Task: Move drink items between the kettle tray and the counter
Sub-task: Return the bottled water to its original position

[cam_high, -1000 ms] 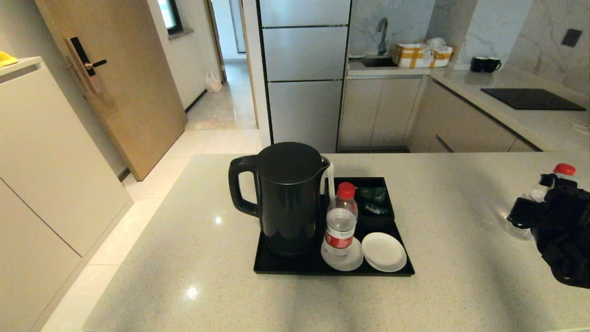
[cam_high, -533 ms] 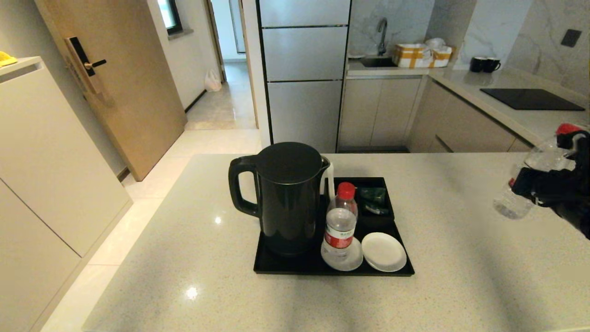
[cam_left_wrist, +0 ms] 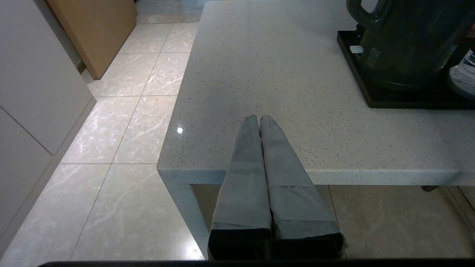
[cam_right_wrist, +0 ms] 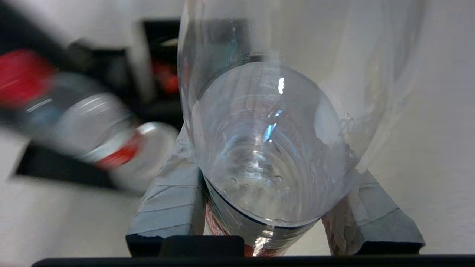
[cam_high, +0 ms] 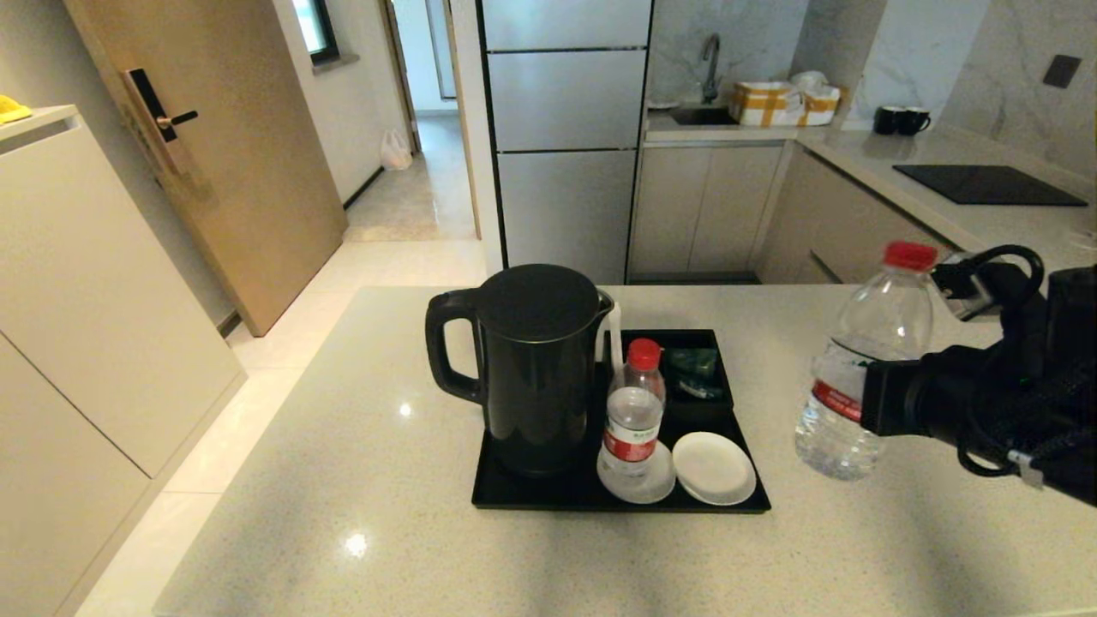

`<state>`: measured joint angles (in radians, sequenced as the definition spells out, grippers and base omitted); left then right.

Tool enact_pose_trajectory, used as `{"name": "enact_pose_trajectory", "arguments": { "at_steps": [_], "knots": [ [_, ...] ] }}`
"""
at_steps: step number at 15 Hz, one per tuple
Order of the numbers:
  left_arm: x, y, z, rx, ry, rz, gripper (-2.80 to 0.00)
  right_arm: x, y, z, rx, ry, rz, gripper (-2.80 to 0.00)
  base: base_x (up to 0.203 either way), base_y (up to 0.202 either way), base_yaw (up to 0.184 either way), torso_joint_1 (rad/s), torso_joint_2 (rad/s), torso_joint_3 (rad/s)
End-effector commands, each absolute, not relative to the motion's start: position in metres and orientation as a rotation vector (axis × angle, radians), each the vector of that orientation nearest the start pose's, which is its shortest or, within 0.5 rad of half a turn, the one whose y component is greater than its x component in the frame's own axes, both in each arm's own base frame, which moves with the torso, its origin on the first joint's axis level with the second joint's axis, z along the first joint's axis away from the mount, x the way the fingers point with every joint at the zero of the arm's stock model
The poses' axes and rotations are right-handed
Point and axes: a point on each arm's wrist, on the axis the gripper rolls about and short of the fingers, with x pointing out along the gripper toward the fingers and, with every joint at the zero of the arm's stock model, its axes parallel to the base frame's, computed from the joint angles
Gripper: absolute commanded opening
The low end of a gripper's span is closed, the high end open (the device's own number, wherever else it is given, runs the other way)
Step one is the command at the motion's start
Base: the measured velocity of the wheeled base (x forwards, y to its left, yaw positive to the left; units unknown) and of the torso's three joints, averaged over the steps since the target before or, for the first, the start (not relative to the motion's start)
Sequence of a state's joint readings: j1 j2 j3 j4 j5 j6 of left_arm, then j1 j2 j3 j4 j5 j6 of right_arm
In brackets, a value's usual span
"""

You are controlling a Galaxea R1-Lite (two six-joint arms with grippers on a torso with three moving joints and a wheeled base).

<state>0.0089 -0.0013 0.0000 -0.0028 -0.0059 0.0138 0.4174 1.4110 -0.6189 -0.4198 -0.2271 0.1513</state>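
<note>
A tall black kettle (cam_high: 536,368) stands on the black kettle tray (cam_high: 617,501) in the middle of the beige counter (cam_high: 386,480). Beside it on the tray a red-capped water bottle (cam_high: 634,420) stands on a white saucer. My right gripper (cam_high: 874,398) is shut on a second water bottle (cam_high: 883,321), held upright in the air to the right of the tray. In the right wrist view this bottle (cam_right_wrist: 267,141) fills the gap between the fingers (cam_right_wrist: 174,200). My left gripper (cam_left_wrist: 258,118) is shut and empty, parked over the counter's near left corner.
A bare white saucer (cam_high: 714,467) lies at the tray's front right, and sachets (cam_high: 698,373) fill a rear compartment. Behind the counter are a fridge (cam_high: 566,137), cabinets, a sink worktop with mugs (cam_high: 902,119) and a black cooktop (cam_high: 986,183). Tiled floor lies to the left.
My right arm has lifted the bottle off the counter's far right side and swung it left toward the tray, bringing it upright. The left arm and the tray's things have not moved.
</note>
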Motion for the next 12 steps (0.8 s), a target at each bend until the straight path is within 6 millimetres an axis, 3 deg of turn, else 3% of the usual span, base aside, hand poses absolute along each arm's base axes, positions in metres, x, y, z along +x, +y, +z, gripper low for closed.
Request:
{"name": "enact_pose_trajectory", "arguments": {
  "at_steps": [1,3,8,12],
  "knots": [
    [-0.023,0.000,0.075,0.014,-0.001,0.004,-2.80,0.202,0.108,0.179,0.011,0.397,0.220,-2.80,0.000,0.000,0.000,0.000,0.00,0.000],
    [-0.023,0.000,0.075,0.014,0.000,0.003,-2.80,0.210,0.119,0.170,0.022,0.402,0.217,-2.80,0.000,0.000,0.000,0.000,0.00,0.000],
    [-0.023,0.000,0.075,0.014,0.000,0.003,-2.80,0.246,0.157,0.120,0.017,0.353,0.173,-2.80,0.000,0.000,0.000,0.000,0.00,0.000],
    [-0.023,0.000,0.075,0.014,-0.002,0.003,-2.80,0.264,0.172,0.093,0.033,0.282,0.117,-2.80,0.000,0.000,0.000,0.000,0.00,0.000]
  ]
}}
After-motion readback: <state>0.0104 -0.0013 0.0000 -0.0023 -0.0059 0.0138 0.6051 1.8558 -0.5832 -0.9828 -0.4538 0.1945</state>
